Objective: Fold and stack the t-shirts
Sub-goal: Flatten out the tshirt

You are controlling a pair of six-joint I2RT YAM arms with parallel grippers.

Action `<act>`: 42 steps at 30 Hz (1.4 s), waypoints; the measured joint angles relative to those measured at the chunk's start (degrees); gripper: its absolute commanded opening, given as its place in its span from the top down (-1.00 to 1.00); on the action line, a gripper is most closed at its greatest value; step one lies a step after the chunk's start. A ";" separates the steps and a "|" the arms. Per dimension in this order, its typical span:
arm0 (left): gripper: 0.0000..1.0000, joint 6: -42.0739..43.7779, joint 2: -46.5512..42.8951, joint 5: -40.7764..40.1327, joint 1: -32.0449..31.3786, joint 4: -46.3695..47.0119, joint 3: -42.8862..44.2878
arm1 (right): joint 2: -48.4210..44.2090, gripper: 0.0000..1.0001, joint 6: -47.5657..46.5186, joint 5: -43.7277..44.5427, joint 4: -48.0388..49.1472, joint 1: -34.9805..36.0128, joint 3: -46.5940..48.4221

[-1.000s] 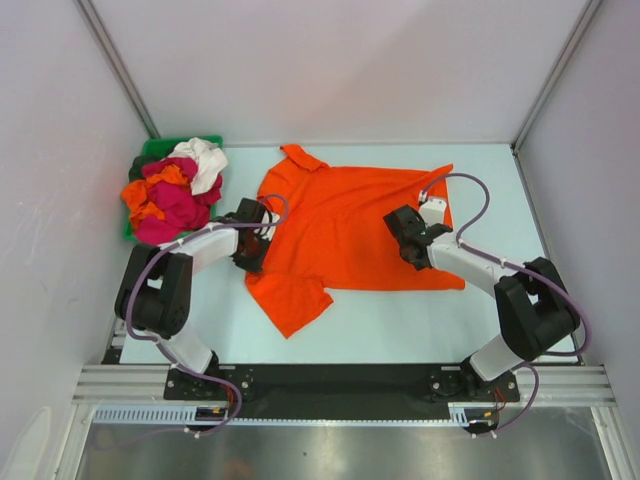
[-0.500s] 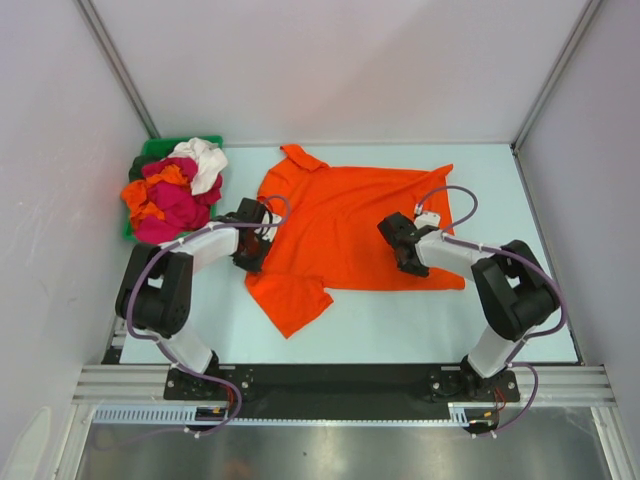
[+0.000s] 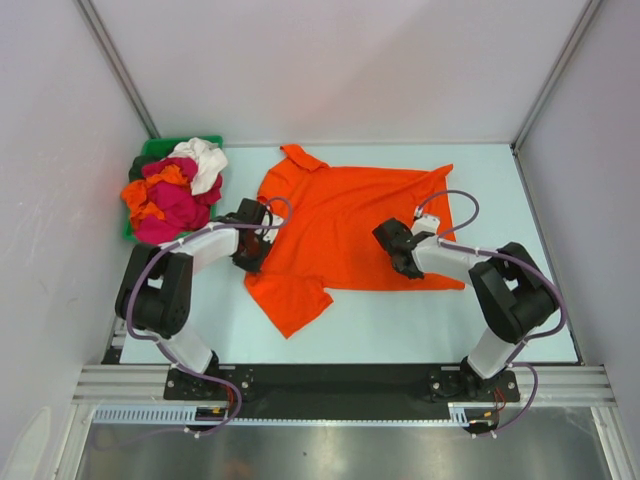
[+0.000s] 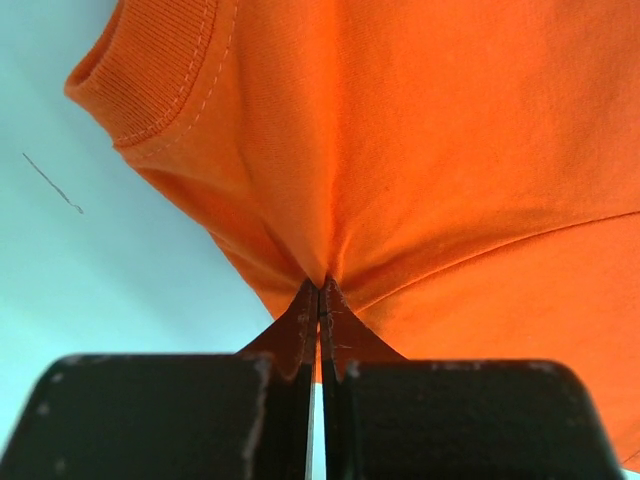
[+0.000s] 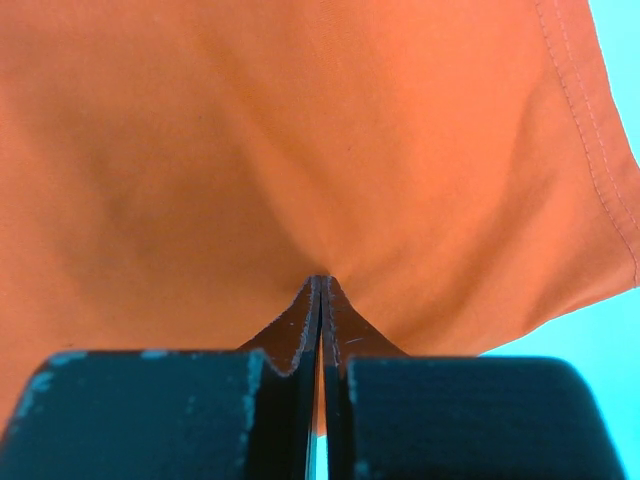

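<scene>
1. Recording orange t-shirt [image 3: 350,225] lying spread flat across the middle of the table [image 3: 400,325], neck end toward the far-left corner, hem toward the right edge, one sleeve pointing at the near edge.
2. Judging the cloth as light, soft and limp: no stiffness of its own, likely sagging from any pinch and dragging easily over the smooth top. Not fragile.
3. Judging the best holds as edges and seams, at two points well apart, so that a straight fold line lifts. Expecting a mid-panel pinch to raise only a tent.
4. Seeing left gripper [image 4: 320,290] pinched tight on a tuck of the shirt at its left margin, just below the ribbed band [image 4: 150,80]; cloth peaking up between the pressed fingers.
5. Seeing right gripper [image 5: 319,285] likewise squeezed together on a small ridge of cloth near the stitched hem [image 5: 590,130], on the near-right part of the shirt.
6. Comparing with a second ago: right gripper shifting inward, leftward over the shirt, and going from apart to clamped; left gripper staying in place and finishing its closing; shirt outline unchanged.
7. Noting heap of other shirts [image 3: 172,195] resting in the green bin [image 3: 150,148] at the far-left corner.
</scene>
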 measured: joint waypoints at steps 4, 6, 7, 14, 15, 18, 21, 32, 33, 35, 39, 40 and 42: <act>0.99 1.05 -0.50 -0.20 0.02 0.07 -0.57 | -0.15 1.00 1.86 2.45 0.22 2.12 -0.87; 1.00 1.70 -0.83 -0.46 0.02 -0.04 -0.90 | -0.46 1.00 2.97 3.23 0.07 3.69 -1.44; 1.00 2.01 -0.98 -0.63 0.04 -0.22 -1.07 | -0.70 1.00 3.67 3.45 -0.13 4.63 -1.75; 1.00 4.17 -1.46 -1.70 0.42 -3.23 -1.36 | -2.51 1.00 7.93 3.52 -1.20 8.66 -3.63; 0.99 4.52 -1.51 -1.77 0.48 -3.87 -1.36 | -2.99 1.00 8.52 3.30 -1.20 8.98 -4.07; 1.00 6.05 -1.79 -2.12 0.61 -7.58 -1.18 | -4.50 1.00 10.23 2.34 -1.57 9.92 -5.31; 1.00 7.72 -2.62 -2.40 0.68 -11.87 -0.13 | -5.86 1.00 11.52 1.14 -2.01 10.45 -6.36; 1.00 12.44 -7.45 -1.51 0.76 -20.44 1.75 | -8.81 1.00 14.97 -1.31 -5.66 14.78 -8.24; 1.00 12.57 -7.52 -1.42 0.76 -20.70 1.51 | -8.70 1.00 15.15 -1.31 -6.05 15.32 -8.13; 1.00 13.07 -7.52 -1.05 0.79 -21.35 0.90 | -8.24 1.00 15.93 -0.92 -7.21 16.90 -7.67; 0.91 13.73 -7.52 -0.46 0.81 -22.38 -0.59 | -8.00 1.00 17.86 -0.85 -9.14 20.61 -7.32; 0.73 13.86 -7.52 -0.42 0.81 -22.47 -0.98 | -7.98 0.93 18.36 -0.83 -9.55 21.38 -7.28; 0.56 13.94 -7.50 -0.35 0.81 -22.80 -1.36 | -7.85 0.70 18.95 -0.87 -10.29 22.18 -6.93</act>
